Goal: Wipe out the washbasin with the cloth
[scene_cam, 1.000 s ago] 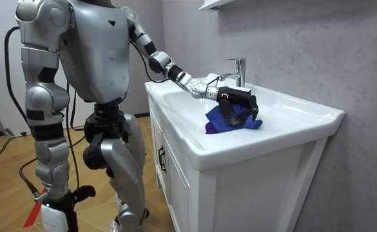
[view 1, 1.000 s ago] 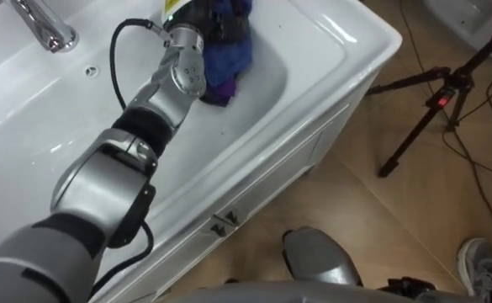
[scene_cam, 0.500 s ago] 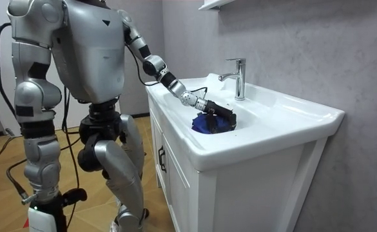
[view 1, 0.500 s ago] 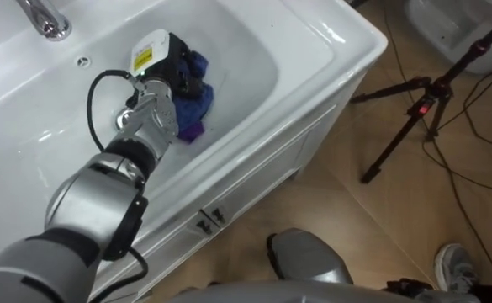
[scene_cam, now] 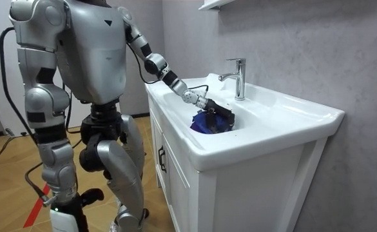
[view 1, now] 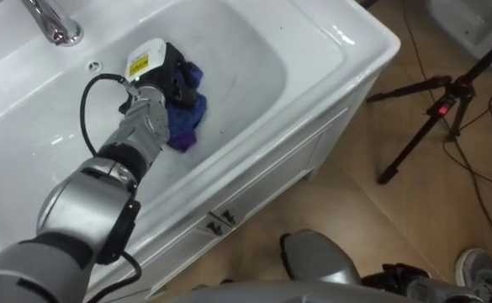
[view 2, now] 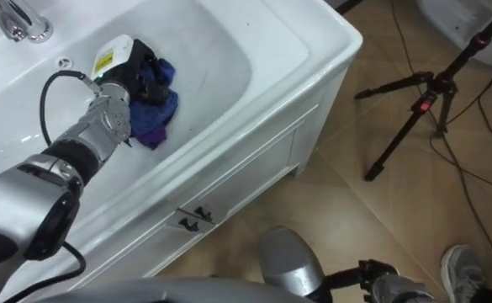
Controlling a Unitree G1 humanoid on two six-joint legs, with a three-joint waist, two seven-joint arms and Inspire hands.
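Left robot hand: your left robot hand (view 1: 166,74) is down inside the basin (view 1: 330,52), closed on the blue cloth (view 1: 183,126), which is bunched under and just beside it.
Cloth: it lies on the bowl's floor, toward the wall nearer the robot and out from the tap (view 1: 55,25).
Just changed: a second ago hand and cloth were up at the bowl's far end, close to the rim. They have since swept back toward the robot into the middle of the bowl, and in the last half second they have hardly shifted.
Meaning: you seem to have finished one stroke along the bowl. The far slope, the rim and the flat around the tap probably still need passes.
Right robot hand: your right robot hand (scene_cam: 67,207) hangs at the robot's side in the room view, and you cannot tell its state.
Stance: the robot stands beside the white cabinet (scene_cam: 175,187).
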